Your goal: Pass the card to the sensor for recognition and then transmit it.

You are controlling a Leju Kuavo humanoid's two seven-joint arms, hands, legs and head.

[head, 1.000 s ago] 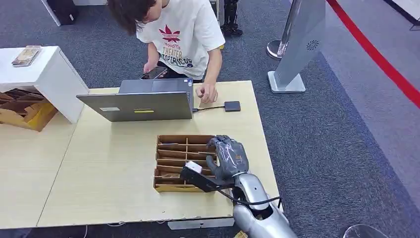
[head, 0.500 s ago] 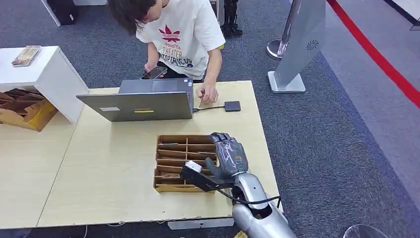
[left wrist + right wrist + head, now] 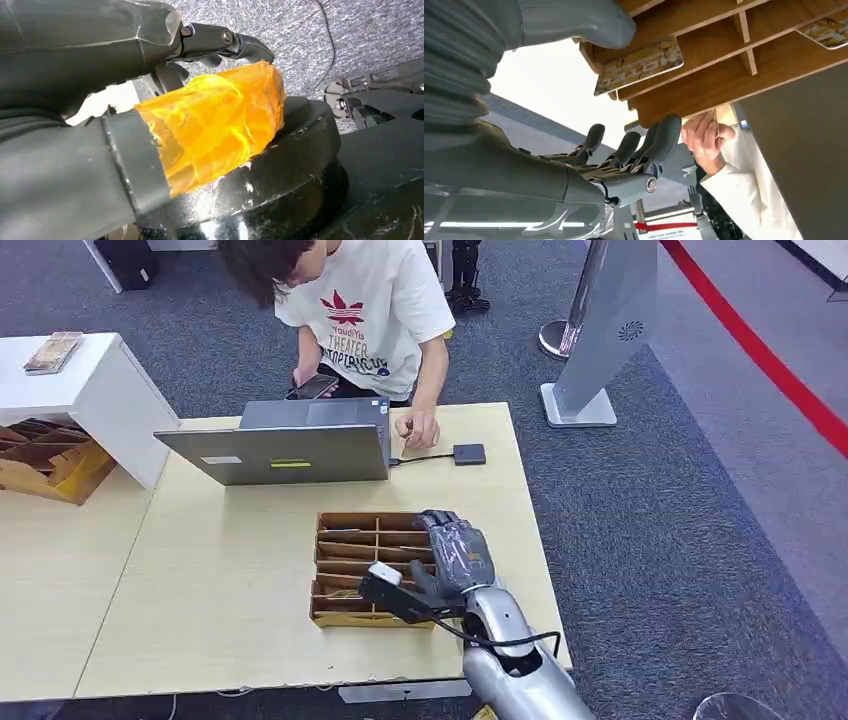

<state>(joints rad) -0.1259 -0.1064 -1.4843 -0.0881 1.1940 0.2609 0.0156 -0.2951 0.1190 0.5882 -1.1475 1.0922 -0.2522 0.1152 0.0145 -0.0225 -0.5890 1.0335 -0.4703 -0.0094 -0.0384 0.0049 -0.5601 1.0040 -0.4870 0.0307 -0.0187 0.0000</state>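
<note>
Right hand [image 3: 458,558]: fingers [image 3: 659,142] extended and apart, nothing between them, thumb [image 3: 589,22] set apart from them just beside a slot edge. From the head view the hand sits over the right-hand end of the wooden tray [image 3: 350,530], at its far corner. A black wrist unit with a white patch lies over the tray's front row.

Card [image 3: 639,65]: gold-and-brown, lying in one of the tray's slots close to the thumb; not touched by any finger as far as the right wrist view shows. A second card [image 3: 826,31] lies in another slot further off.

Left hand [image 3: 150,90]: thumb wrapped in orange-yellow tape, dark fingers [image 3: 220,40] extended; whether anything is held, cannot tell.

Tray: divided into rows of narrow slots, on the pale wooden bench [image 3: 220,580], toward its right side.

Beyond the tray: an open grey laptop [image 3: 280,445] at the bench's far edge. A small black sensor [image 3: 469,454] lies just right of it, joined to it by a cable. A person [image 3: 360,310] in a white T-shirt leans over the far edge, one hand [image 3: 418,427] resting on the bench between laptop and sensor, the other holding a phone [image 3: 312,387].
</note>
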